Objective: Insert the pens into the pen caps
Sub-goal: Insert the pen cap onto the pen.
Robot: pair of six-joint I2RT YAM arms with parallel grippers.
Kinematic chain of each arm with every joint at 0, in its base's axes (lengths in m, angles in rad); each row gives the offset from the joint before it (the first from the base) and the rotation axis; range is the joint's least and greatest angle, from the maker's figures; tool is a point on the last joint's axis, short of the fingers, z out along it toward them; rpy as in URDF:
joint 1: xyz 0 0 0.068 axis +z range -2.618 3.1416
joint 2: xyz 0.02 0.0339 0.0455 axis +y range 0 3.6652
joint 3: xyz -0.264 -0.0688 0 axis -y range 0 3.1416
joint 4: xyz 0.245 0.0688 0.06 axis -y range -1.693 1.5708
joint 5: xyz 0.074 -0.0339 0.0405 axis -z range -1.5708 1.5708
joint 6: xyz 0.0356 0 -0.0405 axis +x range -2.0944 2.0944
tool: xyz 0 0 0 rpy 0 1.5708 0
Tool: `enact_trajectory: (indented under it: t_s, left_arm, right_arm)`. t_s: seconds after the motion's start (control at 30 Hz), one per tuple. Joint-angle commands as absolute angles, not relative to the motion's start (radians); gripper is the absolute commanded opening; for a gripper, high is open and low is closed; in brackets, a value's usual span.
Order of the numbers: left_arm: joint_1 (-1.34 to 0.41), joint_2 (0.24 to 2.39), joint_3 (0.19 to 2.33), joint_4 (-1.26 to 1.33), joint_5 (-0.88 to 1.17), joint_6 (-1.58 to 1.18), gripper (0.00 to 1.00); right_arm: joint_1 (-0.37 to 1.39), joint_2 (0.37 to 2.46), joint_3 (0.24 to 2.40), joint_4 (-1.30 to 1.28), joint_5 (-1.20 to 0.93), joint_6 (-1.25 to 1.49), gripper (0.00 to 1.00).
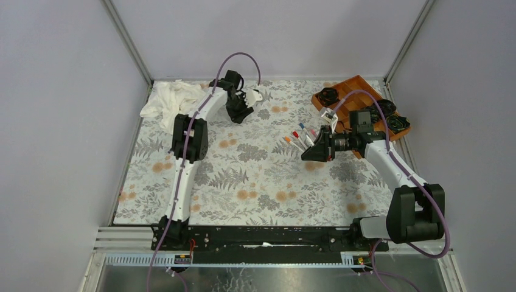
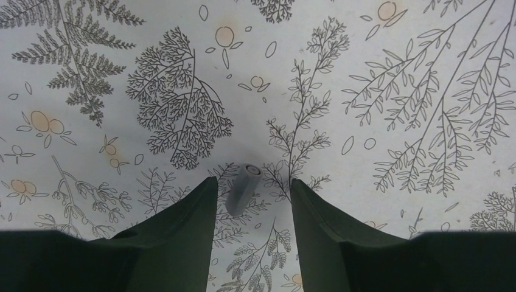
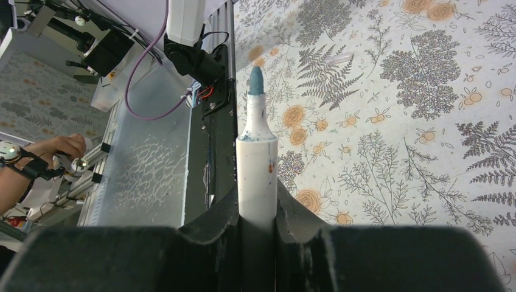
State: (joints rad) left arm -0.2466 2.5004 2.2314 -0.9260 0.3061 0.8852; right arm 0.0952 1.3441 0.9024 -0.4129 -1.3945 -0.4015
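Note:
A short pale grey pen cap [image 2: 243,188] lies on the patterned cloth, its open end pointing away. My left gripper [image 2: 252,181] is open, one finger on each side of the cap, neither touching it. It hovers at the far middle of the table [image 1: 239,112]. My right gripper [image 3: 257,204] is shut on a white pen [image 3: 256,158] whose blue tip sticks out towards the table's left side. It sits right of centre [image 1: 313,151]. Several pens [image 1: 298,137] with coloured ends lie side by side just beyond it.
A crumpled white cloth [image 1: 165,100] lies at the far left. A wooden tray [image 1: 356,85] with black rosette-shaped objects stands at the far right. A small pale cylinder [image 3: 338,59] lies on the cloth ahead of the right gripper. Grey walls enclose the table.

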Motion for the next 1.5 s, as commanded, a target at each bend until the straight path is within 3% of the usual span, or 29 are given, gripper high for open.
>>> enact_trajectory:
  t_s: [0.0,0.1,0.27,0.33,0.47,0.6,0.8,0.93,1.47]
  left_arm:
    - [-0.233,2.542,2.281,-0.942,0.328,0.903,0.50]
    - [-0.232,2.546,2.267,-0.948,0.325,0.889,0.40]
    - [-0.232,2.521,2.204,-0.990,0.317,0.859,0.34]
    - [-0.232,2.499,2.165,-0.997,0.327,0.832,0.27]
    - [-0.233,2.462,2.106,-0.997,0.332,0.666,0.06]
    - [-0.267,2.389,1.963,-0.925,0.227,0.408,0.01]
    - [-0.339,2.256,1.710,-0.845,0.031,-0.016,0.01]
    - [-0.402,2.204,1.556,-0.804,-0.042,-0.151,0.03]
    - [-0.420,2.295,1.525,-0.898,-0.073,-0.185,0.28]
  right_arm:
    - [0.089,1.348,0.943,-0.434,-1.435,-0.431,0.00]
    - [0.087,1.350,0.946,-0.440,-1.437,-0.435,0.00]
    - [0.086,1.343,0.947,-0.442,-1.446,-0.438,0.00]
    - [0.087,1.338,0.946,-0.438,-1.448,-0.439,0.00]
    - [0.086,1.323,0.938,-0.423,-1.450,-0.431,0.00]
    - [0.087,1.315,0.935,-0.421,-1.451,-0.431,0.00]
    - [0.087,1.306,0.927,-0.416,-1.452,-0.434,0.00]
    - [0.087,1.304,0.923,-0.414,-1.454,-0.435,0.00]
    - [0.087,1.280,0.920,-0.411,-1.463,-0.434,0.00]
